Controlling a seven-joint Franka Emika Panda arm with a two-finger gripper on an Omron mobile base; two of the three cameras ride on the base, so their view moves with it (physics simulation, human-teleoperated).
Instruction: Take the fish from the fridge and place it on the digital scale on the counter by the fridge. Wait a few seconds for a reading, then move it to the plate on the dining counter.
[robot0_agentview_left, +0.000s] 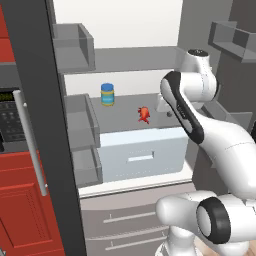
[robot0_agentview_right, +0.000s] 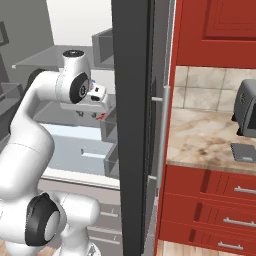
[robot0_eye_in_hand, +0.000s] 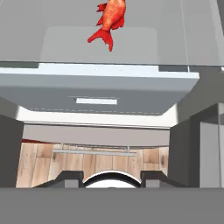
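The small red-orange fish (robot0_agentview_left: 144, 114) lies on a grey shelf inside the open fridge (robot0_agentview_left: 125, 60), above the pale blue-white drawer (robot0_agentview_left: 142, 152). In the hand view the fish (robot0_eye_in_hand: 109, 19) sits at the top edge, well ahead of my gripper (robot0_eye_in_hand: 111, 177), whose dark fingertips stand apart with nothing between them. From the right base view my gripper (robot0_agentview_right: 88, 114) hangs just short of the fish (robot0_agentview_right: 101, 116), without touching it. The flat grey digital scale (robot0_agentview_right: 244, 151) rests on the marbled counter (robot0_agentview_right: 200, 135) to the right of the fridge.
A blue jar with a yellow band (robot0_agentview_left: 107, 94) stands on the same shelf, left of the fish. The open dark-grey fridge door (robot0_agentview_right: 132, 125) with its silver handle (robot0_agentview_right: 162, 135) separates arm and counter. Door bins (robot0_agentview_left: 80, 120) line the left side. A grey appliance (robot0_agentview_right: 247, 107) stands behind the scale.
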